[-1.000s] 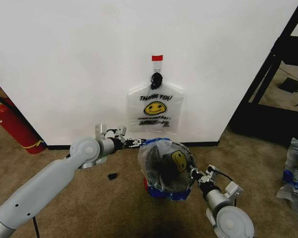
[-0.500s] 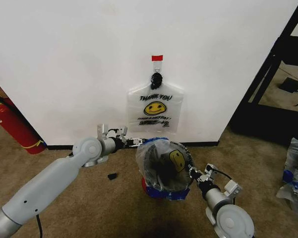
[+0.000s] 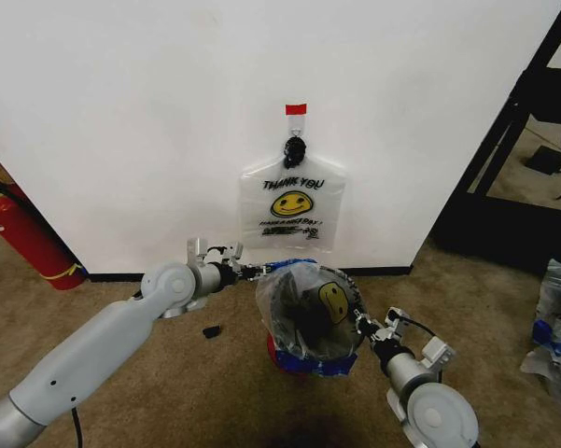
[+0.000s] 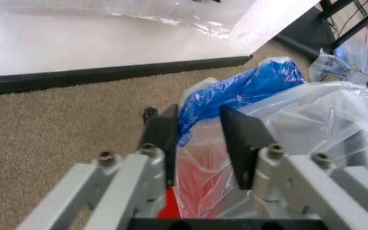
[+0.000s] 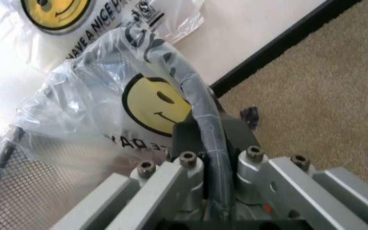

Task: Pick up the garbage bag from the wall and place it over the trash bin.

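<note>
Head cam: I count at least 3 garbage bags, one (image 3: 292,205) hanging on the wall (image 3: 121,112), one (image 3: 308,308) draped over the trash bin (image 3: 303,359), the rest on the floor at right; L wrist: left gripper (image 4: 197,132) spread beside blue handle tape (image 4: 248,86); R wrist: right gripper (image 5: 211,139) pinching bin rim w/ bag.

glossy thin plastic garbage bag (image 3: 310,301), rough carpet (image 3: 215,392)
</note>
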You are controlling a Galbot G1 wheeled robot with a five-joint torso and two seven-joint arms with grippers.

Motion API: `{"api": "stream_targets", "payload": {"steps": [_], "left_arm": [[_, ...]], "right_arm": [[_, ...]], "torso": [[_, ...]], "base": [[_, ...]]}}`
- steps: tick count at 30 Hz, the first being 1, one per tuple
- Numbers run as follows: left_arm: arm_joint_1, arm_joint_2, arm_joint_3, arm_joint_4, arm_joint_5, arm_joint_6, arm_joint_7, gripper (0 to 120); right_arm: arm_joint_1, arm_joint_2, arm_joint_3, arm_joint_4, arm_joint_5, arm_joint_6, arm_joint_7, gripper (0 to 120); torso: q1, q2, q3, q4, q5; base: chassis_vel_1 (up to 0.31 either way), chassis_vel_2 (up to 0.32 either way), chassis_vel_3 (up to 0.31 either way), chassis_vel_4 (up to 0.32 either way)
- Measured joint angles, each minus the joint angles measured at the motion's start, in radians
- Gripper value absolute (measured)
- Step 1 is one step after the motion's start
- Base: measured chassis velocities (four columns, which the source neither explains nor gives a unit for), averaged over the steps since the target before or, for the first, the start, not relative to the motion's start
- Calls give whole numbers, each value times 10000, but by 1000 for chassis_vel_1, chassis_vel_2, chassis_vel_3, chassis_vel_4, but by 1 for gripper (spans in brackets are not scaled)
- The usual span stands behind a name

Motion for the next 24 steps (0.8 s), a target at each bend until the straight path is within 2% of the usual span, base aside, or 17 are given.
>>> {"api": "stream_targets", "payload": {"steps": [7, 16, 24], "left_arm": [[-77, 32, 24, -108, -28, -105, 35, 0], [-119, -93, 144, -251, 64, -99, -150, 0], [-141, 18, 169, 14, 261, 60, -331, 0]], "right_arm": [[-11, 40, -51, 3, -13, -25, 1, 0], [-97, 54, -293, 107, -149, -45, -83, 0], [-82, -87, -471, 143, -182, -42, -323, 0]], "torso": [[0, 0, 0, 0, 1], [-2, 0, 0, -2, 0], [-2, 0, -1, 1, 0]], "base": [[0, 0, 0, 0], [0, 0, 0, 0], [0, 0, 0, 0]]}}
